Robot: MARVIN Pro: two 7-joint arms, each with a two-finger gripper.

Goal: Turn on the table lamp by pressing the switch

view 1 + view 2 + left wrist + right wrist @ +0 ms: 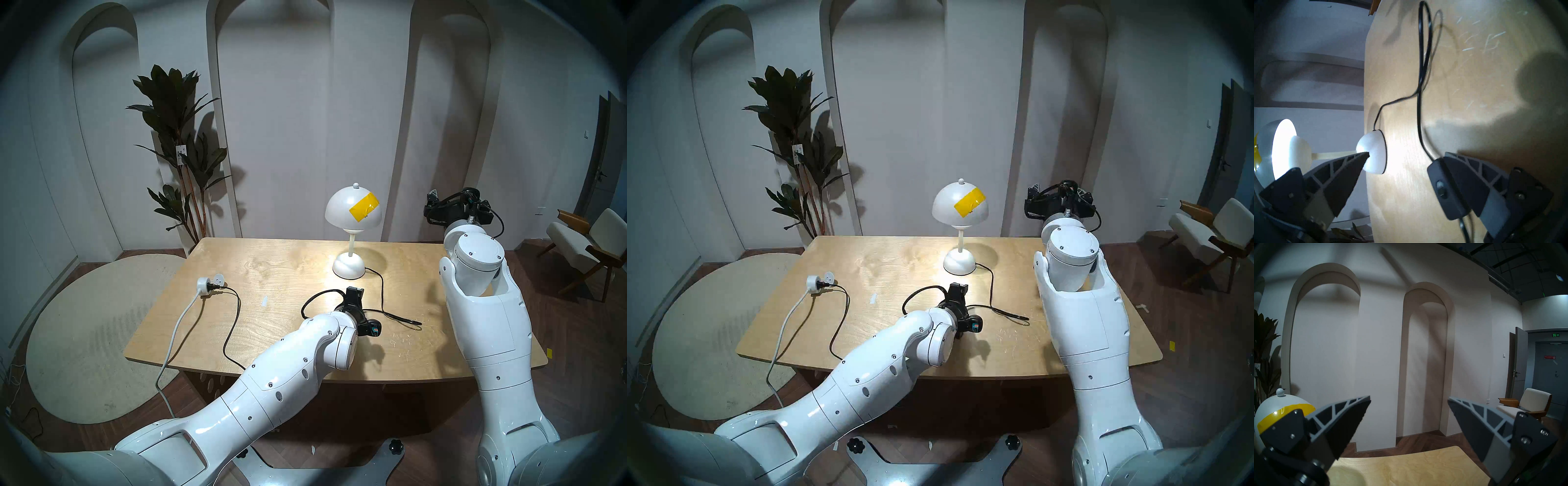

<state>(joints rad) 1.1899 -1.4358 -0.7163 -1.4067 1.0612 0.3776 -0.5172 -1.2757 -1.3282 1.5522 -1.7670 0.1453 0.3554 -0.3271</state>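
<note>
Left end effector (1407, 153), jaws spread wide and gripping nothing, rests one finger beside the switch (1446, 188) lying on the worktop (271, 258); the table lamp (353, 234) glows at the far side, so the task looks done. Right end effector (1409, 398) hangs open, idle.

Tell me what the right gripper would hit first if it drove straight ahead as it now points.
The right gripper, open, points over the table's far edge toward the white wall. Nothing shows between; the table lamp sits off to its left. Depth is unclear.
</note>
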